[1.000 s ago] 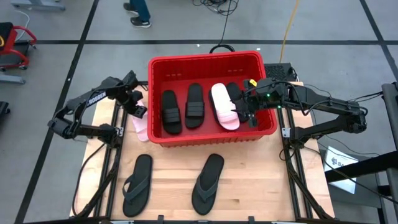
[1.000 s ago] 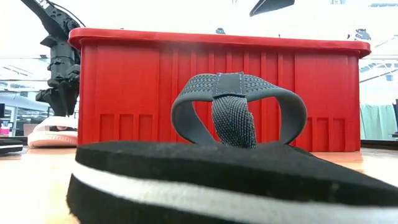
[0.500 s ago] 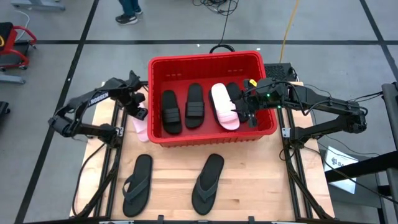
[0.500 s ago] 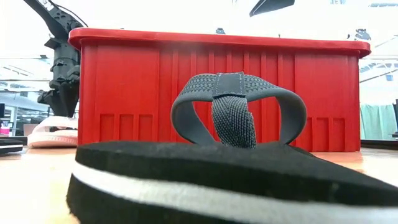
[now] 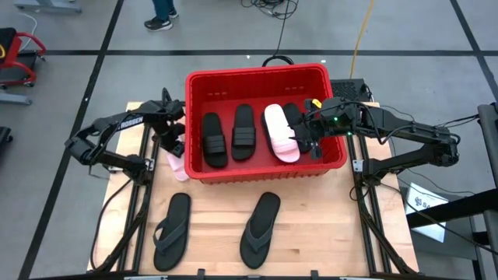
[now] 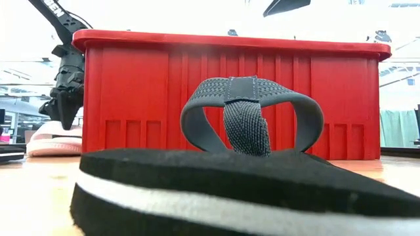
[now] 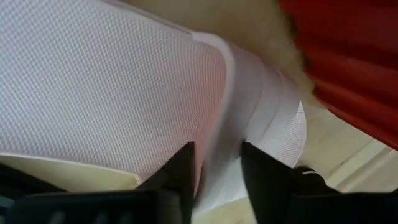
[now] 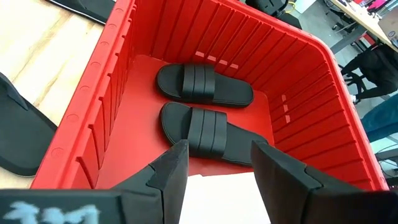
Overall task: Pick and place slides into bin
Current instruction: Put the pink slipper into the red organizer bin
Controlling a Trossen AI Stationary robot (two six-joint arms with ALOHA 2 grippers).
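Note:
A pale pink-white slide [image 5: 179, 165] lies flat on the table against the left wall of the red bin [image 5: 257, 74]. My left gripper [image 5: 176, 146] points steeply down onto it, fingers apart; the left wrist view shows its white strap [image 7: 124, 93] in the middle of the picture. Inside the bin lie two black slides [image 5: 214, 140] [image 5: 243, 132], a pink-white slide [image 5: 280, 132] and another black one [image 5: 294, 117]. Over the bin's right part my right gripper [image 5: 311, 140] hangs open. Two black flip-flops [image 5: 171, 231] [image 5: 261, 228] lie near the table's front. My left gripper has its fingers astride the edge of the slide's strap [image 7: 217, 124], one finger [image 7: 180, 171] over the strap and the other [image 7: 264, 177] over the footbed, coming from above. Whether they touch it I cannot tell. The slide lies flat on the table.
The bin's left wall [image 6: 85, 85] stands close beside my left gripper [image 6: 62, 111]. In the low view the nearer flip-flop [image 6: 249, 177] fills the foreground. A person's feet [image 5: 159, 19] show on the floor beyond the table. Bare wood lies between the flip-flops and the bin.
My left gripper has come down and a little toward the table's near edge, onto the pale slide beside the bin. The slide has shifted a little toward that edge.

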